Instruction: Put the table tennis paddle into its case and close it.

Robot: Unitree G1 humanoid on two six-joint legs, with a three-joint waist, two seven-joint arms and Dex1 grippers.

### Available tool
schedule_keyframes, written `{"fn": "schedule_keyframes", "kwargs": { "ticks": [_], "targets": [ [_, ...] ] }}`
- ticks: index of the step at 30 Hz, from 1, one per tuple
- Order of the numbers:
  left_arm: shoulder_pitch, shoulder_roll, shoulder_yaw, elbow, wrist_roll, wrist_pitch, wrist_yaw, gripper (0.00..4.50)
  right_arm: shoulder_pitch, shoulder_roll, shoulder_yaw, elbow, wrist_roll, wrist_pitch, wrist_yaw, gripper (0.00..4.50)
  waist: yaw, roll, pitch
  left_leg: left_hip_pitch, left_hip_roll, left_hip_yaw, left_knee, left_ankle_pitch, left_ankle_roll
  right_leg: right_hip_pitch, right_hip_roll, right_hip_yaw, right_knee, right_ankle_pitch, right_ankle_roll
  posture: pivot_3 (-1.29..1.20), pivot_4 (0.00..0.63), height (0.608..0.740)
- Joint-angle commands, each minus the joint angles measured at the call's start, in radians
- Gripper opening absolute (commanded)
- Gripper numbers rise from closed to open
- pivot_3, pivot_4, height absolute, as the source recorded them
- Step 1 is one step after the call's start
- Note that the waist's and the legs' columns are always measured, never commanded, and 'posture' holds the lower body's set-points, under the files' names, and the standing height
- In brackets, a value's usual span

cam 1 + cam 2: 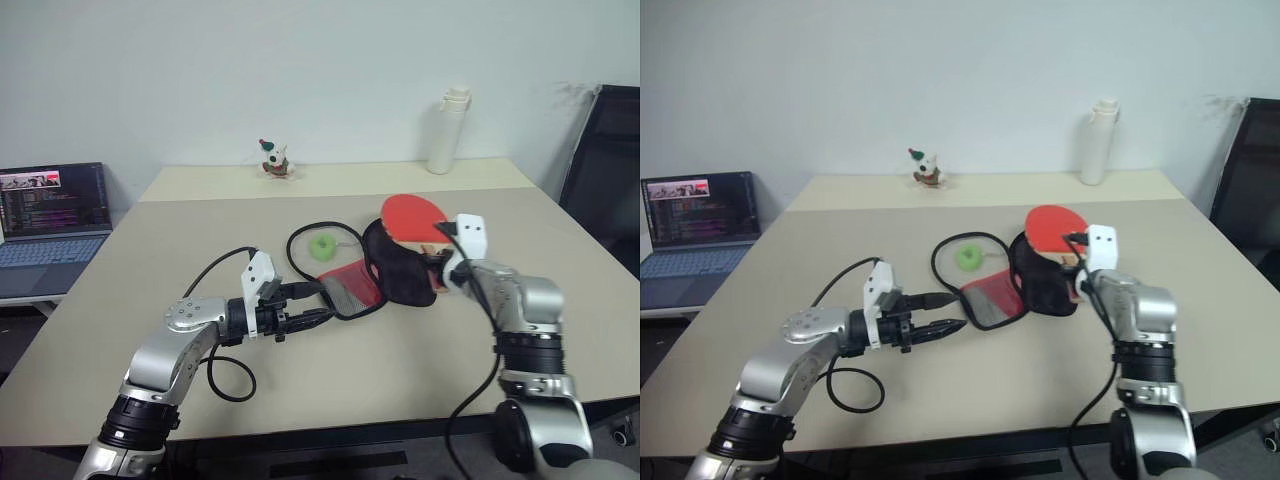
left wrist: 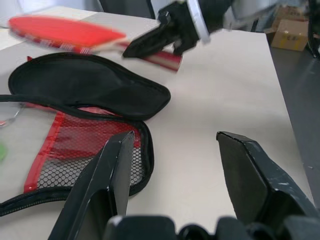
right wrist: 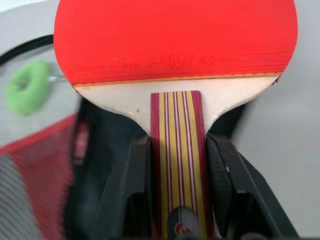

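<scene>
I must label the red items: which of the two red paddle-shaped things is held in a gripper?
The table tennis paddle: the right gripper clamps its striped wooden handle. The case, soft with red mesh, lies open on the table, ungripped.

The paddle (image 3: 175, 37) has a plain red rubber face with faint lettering, a pale wooden neck, and a handle striped dark red and yellow. The case (image 1: 385, 272) is black on its upper flap, with a red lining under black mesh and a black zip edge. Its charm (image 1: 323, 246) is bright green. The table (image 1: 300, 400) is beige. The bottle (image 1: 449, 131) is white.
</scene>
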Motion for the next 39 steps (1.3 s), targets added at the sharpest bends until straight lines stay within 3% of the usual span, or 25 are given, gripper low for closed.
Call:
{"fn": "schedule_keyframes", "kwargs": {
  "ticks": [1, 12, 35, 39],
  "targets": [
    [-0.004, -0.001, 0.015, -0.039, -0.015, -0.004, 0.003, 2.87, -0.069, 0.015, 0.001, 0.046, -0.015, -0.107, -0.027, 1.11, -0.001, 0.000, 0.000, 0.000, 0.000, 0.000, 0.000, 0.000, 0.000, 0.000, -0.001, 0.000, 0.000, 0.000, 0.000, 0.00, 0.150, 0.740],
    [-0.051, 0.013, 0.060, 0.011, -0.007, -0.026, 0.026, 2.87, -0.162, 0.029, 0.031, 0.367, -0.057, -0.325, -0.054, 1.11, -0.002, 0.000, 0.000, 0.000, -0.001, 0.000, 0.000, 0.000, 0.000, 0.000, -0.001, -0.001, 0.000, 0.000, 0.000, 0.00, 0.150, 0.740],
    [-0.082, 0.013, 0.060, 0.017, -0.004, -0.016, 0.043, 2.87, -0.109, 0.030, 0.041, 0.348, -0.078, -0.276, -0.092, 1.11, -0.004, 0.000, 0.000, 0.000, 0.000, -0.001, 0.000, 0.000, 0.000, 0.000, -0.001, -0.001, 0.000, 0.000, 0.000, 0.00, 0.150, 0.740],
    [-0.081, 0.015, 0.062, 0.015, -0.005, -0.013, 0.046, 2.87, -0.098, 0.028, 0.042, 0.339, -0.079, -0.270, -0.094, 2.37, -0.004, 0.000, 0.000, 0.000, 0.000, -0.001, 0.000, 0.000, 0.000, 0.000, -0.001, -0.001, 0.000, 0.000, 0.000, 0.00, 0.150, 0.740]
  ]
}}
